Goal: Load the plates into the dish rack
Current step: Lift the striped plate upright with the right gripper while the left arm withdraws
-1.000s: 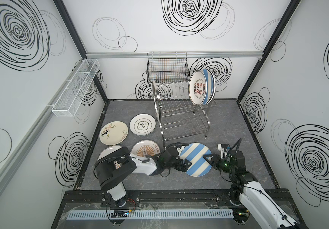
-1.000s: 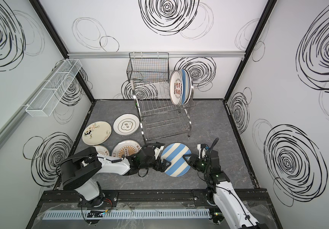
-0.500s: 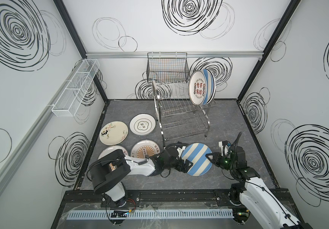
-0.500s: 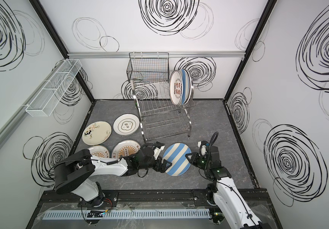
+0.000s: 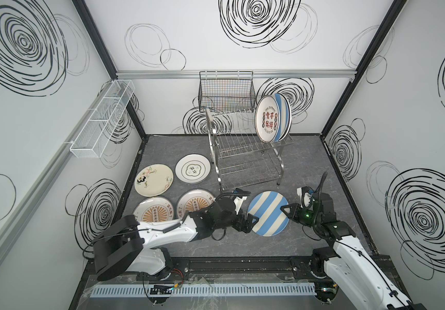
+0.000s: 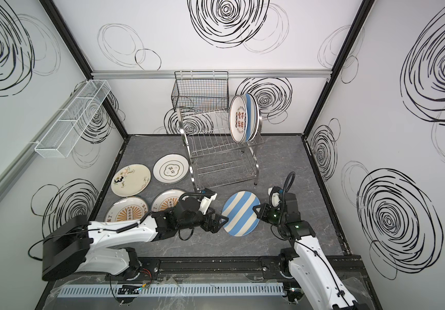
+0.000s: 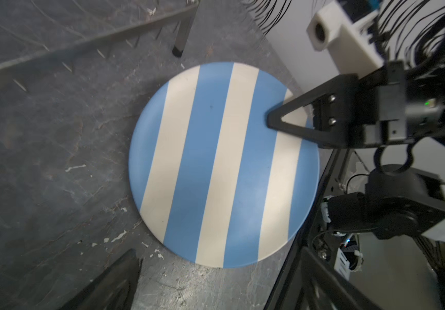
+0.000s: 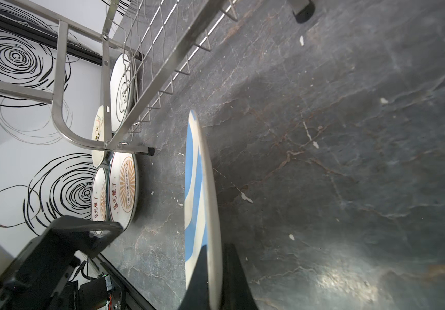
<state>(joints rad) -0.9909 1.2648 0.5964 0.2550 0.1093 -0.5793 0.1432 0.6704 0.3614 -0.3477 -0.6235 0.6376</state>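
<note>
A blue-and-white striped plate (image 5: 268,213) (image 6: 241,213) (image 7: 224,166) sits tilted near the front of the grey floor. My right gripper (image 5: 283,208) (image 6: 254,208) (image 8: 216,249) is shut on its right rim, one finger above and one below. My left gripper (image 5: 252,222) (image 6: 221,221) is open at the plate's left edge, its fingers (image 7: 124,271) spread wide, holding nothing. The dish rack (image 5: 242,161) stands behind. A cream plate with red characters (image 5: 268,122) and a striped plate (image 5: 283,118) stand in its upper tier. Several plates lie flat to the left, among them two orange sunburst ones (image 5: 194,204) (image 5: 153,213).
A cream plate with a black 3 (image 5: 154,179) and a dark-rimmed white plate (image 5: 193,168) lie left of the rack. A black wire basket (image 5: 226,91) hangs on the back wall. A white mesh basket (image 5: 103,118) hangs on the left wall.
My right gripper has moved in to the striped plate's right rim and shut on it. The plate has barely shifted. My left gripper has risen near its left edge.
</note>
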